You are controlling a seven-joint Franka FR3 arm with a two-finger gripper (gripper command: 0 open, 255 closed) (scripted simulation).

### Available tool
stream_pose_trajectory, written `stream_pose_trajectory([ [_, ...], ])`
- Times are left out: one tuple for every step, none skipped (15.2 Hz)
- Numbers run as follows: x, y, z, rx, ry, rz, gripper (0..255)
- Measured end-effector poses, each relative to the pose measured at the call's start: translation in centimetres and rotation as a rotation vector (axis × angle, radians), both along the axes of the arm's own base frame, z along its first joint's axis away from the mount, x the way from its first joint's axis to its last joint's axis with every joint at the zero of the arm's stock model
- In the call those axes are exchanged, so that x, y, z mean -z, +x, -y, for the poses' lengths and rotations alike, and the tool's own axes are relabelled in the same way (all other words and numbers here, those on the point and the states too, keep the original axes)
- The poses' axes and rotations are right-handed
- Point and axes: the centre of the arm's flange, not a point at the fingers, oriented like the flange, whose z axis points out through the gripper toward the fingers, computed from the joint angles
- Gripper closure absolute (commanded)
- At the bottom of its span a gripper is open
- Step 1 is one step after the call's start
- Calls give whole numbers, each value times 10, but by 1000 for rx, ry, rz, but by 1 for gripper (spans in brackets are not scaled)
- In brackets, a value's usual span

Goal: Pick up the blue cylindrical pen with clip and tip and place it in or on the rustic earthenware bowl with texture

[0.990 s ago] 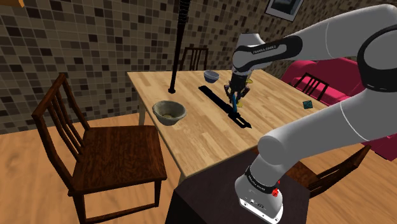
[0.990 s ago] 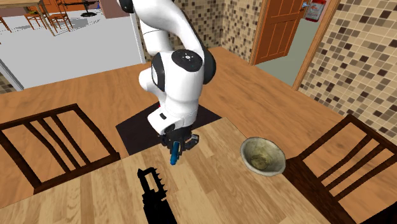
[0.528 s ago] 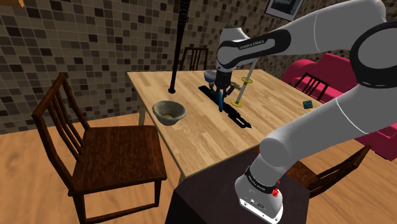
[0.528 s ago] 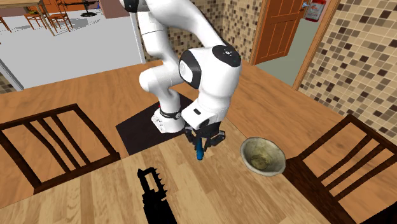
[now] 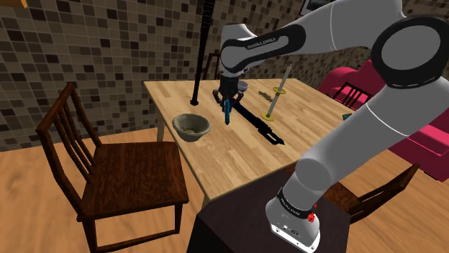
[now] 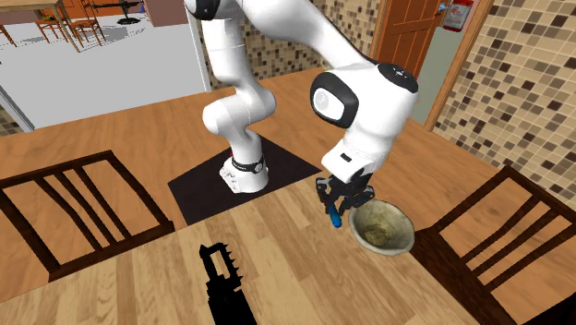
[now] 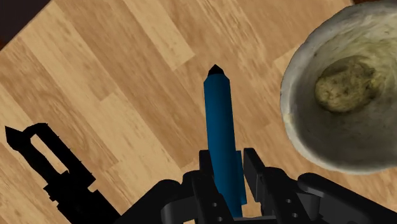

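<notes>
Above the pale wooden tabletop [image 5: 230,154], in a room with mosaic-tiled walls, the hand [image 5: 227,108] has swung away from the long black tool [image 5: 259,128] toward the bowl [image 5: 191,134]. It carries the blue pen [image 7: 221,127] clamped between its fingers, dark tip pointing down and clear of the wood. The rough, pale bowl now lies just beside the hand, close to the pen's tip but not yet under it, so the carry looks nearly finished. One short further shift should put the pen over the hollow for release.
</notes>
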Motion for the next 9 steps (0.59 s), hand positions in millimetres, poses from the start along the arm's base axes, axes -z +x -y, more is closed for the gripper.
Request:
stream_pose_trajectory([
  [-2,8,-9,0,0,0,255],
  [-2,15,-18,0,0,0,255],
  [-1,25,-31,0,0,0,255],
  [-3,33,-38,0,0,0,255],
  [-3,40,-50,0,0,0,255],
  [-3,51,-60,0,0,0,255],
  [-4,58,-69,0,0,0,255],
  [-2,69,-81,0,0,0,255],
  [-5,75,-93,0,0,0,255],
])
